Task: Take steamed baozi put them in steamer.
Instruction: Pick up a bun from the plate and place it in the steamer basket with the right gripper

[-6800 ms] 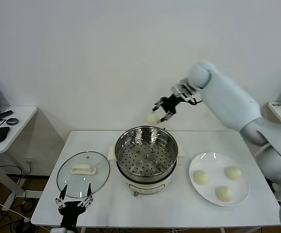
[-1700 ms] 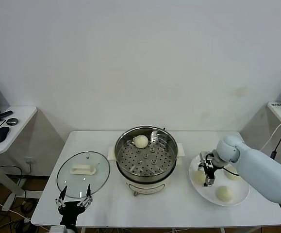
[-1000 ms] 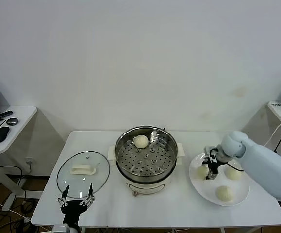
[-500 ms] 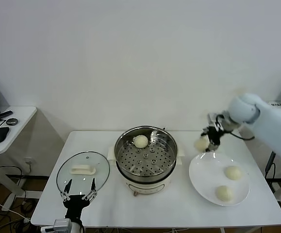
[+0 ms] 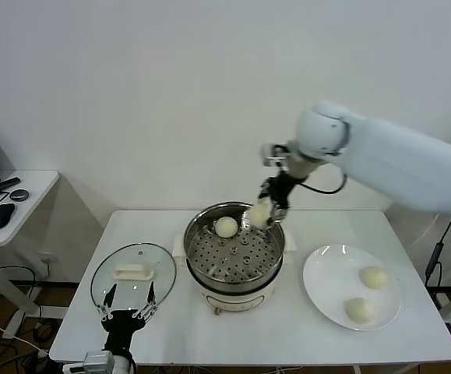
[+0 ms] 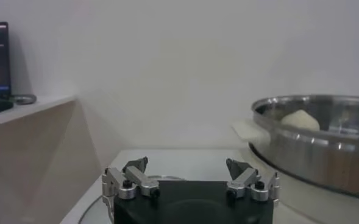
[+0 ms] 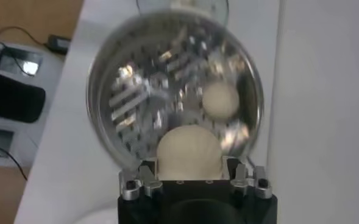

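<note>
While scanning from the left: round glass lid with cream handle [image 5: 132,278] lies flat on the white desk [image 5: 170,335], and the left end effector [image 5: 127,315] is parked low at the desk's front edge just in front of it, fingers spread wide, holding nothing.

Centre: round shiny steel steamer with perforated tray on a cream-white base [image 5: 234,255]. One pale cream round baozi [image 5: 226,227] already sits on the tray toward the back-left.

Right end effector [image 5: 265,210] hangs over the steamer's back-right rim, fingers closed on a second pale cream baozi [image 5: 258,213]. Right wrist view confirms it: bun clamped between the fingers, tray directly beneath, seated bun just beyond.

Key relation: open tray area lies straight down and slightly toward the front from the held bun; the seated bun is close beside on the left, so lower clear of it. Bun is round, no long axis to align.

Far right: flat white round plate [image 5: 326,296] with two more baozi [image 5: 374,276] [image 5: 358,309], well apart from the steamer. Right arm is nearer to those.
</note>
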Robot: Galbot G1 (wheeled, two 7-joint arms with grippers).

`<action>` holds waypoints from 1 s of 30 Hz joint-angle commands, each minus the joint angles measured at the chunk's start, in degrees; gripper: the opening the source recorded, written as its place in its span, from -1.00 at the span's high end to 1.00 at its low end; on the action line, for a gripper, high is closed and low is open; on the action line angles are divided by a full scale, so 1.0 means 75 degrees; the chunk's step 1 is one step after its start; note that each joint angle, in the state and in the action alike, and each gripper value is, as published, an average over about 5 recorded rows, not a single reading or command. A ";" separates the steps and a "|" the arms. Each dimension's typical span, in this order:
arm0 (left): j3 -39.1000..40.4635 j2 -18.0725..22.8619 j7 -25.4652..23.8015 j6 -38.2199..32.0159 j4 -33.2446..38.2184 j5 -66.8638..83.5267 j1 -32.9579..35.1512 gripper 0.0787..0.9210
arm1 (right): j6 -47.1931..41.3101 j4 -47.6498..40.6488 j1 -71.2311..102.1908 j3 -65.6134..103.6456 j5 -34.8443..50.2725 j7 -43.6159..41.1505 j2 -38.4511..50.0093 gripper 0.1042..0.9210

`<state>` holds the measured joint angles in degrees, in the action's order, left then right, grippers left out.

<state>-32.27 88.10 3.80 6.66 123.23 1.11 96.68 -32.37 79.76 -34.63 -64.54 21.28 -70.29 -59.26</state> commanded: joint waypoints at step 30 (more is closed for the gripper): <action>0.0087 0.0163 0.0101 0.0052 0.0378 0.0207 -0.0026 -0.77 | -0.1019 -0.2600 0.1794 -0.0659 -0.0536 0.1291 -0.3343 -0.42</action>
<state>-31.65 89.00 4.68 6.94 126.35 2.53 96.67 -39.55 62.56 -23.77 -69.98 19.26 -61.54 -82.83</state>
